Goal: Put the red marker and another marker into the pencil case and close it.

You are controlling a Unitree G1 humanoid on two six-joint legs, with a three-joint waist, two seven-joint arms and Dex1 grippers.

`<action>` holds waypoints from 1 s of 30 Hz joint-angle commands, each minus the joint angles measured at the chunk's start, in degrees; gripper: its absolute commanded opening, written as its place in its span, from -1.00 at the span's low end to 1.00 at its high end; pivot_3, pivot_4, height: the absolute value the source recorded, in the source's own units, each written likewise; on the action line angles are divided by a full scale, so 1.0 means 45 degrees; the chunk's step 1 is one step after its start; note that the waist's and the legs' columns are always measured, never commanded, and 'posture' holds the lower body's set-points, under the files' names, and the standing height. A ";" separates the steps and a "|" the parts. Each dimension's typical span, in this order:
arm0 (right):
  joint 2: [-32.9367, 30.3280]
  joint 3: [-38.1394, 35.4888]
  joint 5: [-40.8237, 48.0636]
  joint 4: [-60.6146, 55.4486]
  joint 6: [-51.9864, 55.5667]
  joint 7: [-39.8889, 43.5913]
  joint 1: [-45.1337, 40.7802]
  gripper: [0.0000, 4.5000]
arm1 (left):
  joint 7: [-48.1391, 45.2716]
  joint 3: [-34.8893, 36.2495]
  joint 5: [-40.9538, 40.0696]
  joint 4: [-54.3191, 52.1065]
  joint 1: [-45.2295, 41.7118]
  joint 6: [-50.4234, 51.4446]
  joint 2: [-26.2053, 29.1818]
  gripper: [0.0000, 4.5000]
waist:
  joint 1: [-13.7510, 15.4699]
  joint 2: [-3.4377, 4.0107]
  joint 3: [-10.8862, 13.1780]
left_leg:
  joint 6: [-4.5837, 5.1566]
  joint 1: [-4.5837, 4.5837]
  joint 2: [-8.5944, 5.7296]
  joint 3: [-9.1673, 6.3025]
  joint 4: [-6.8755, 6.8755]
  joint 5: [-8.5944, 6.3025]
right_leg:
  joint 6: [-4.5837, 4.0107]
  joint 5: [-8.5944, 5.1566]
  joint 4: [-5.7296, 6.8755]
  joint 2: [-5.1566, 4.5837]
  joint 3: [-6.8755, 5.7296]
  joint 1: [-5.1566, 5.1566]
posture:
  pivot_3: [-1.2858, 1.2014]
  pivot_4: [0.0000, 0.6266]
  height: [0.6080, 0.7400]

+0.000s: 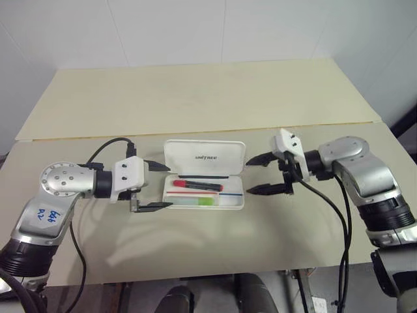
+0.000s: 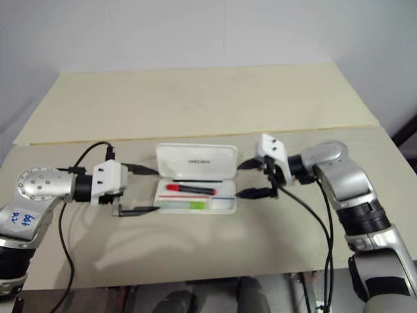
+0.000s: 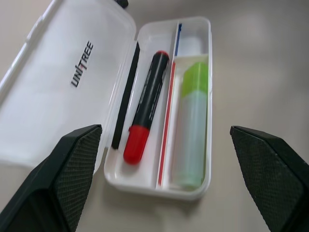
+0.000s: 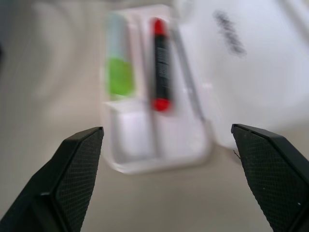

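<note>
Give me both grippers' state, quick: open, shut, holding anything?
Left gripper: open, holding nothing, beside the pencil case.
Right gripper: open, holding nothing, at the case's other end.

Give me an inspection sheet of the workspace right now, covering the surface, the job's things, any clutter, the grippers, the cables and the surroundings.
Surface: beige table, a seam running across it behind the case.
Pencil case: lid open and folded back, base flat on the table.
Red marker: lying in the base's compartment nearer the lid.
Green highlighter: lying in the compartment farther from the lid.
Clutter: nothing seen.
Left gripper: open, empty, at the case's left end.
Right gripper: open, empty, just off the case's right end.
Cables: black cable looping over the left wrist; another black cable hanging from the right wrist.
Surroundings: white wall behind the table.
</note>
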 commanded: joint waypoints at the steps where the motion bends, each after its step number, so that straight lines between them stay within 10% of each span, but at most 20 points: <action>1: 0.0309 -0.0534 -0.0580 0.1918 -0.1586 -0.0575 -0.1015 0.99 | 0.0405 -0.0123 -0.0173 -0.0611 -0.0285 0.0406 -0.0281 1.00 | 0.0004 0.0000 0.0000 | 0.0000 0.0003 0.0000 0.0000 0.0002 0.0000 | 0.0000 0.0001 0.0000 0.0000 -0.0001 0.0003 | 0.03 -0.52 1.00; 16: 0.1071 -0.0037 -0.3419 0.8773 -0.5042 -0.1266 -0.3637 0.99 | 0.1058 -0.0261 -0.0018 -0.0951 -0.0434 0.0893 -0.0587 1.00 | -0.0015 0.0000 0.0000 | 0.0012 -0.0040 0.0005 0.0068 -0.0008 -0.0008 | 0.0000 0.0006 0.0002 -0.0010 0.0001 -0.0081 | 0.03 -0.52 1.00; 30: 0.1665 -0.0550 -0.3305 0.7170 -0.2596 -0.2518 -0.2010 0.99 | 0.1129 -0.0281 -0.0016 -0.0998 -0.0544 0.1011 -0.0541 1.00 | -0.0027 0.0001 -0.0001 | 0.0012 -0.0051 0.0007 0.0090 0.0006 -0.0007 | -0.0003 0.0018 0.0015 -0.0008 0.0021 -0.0101 | 0.03 -0.52 1.00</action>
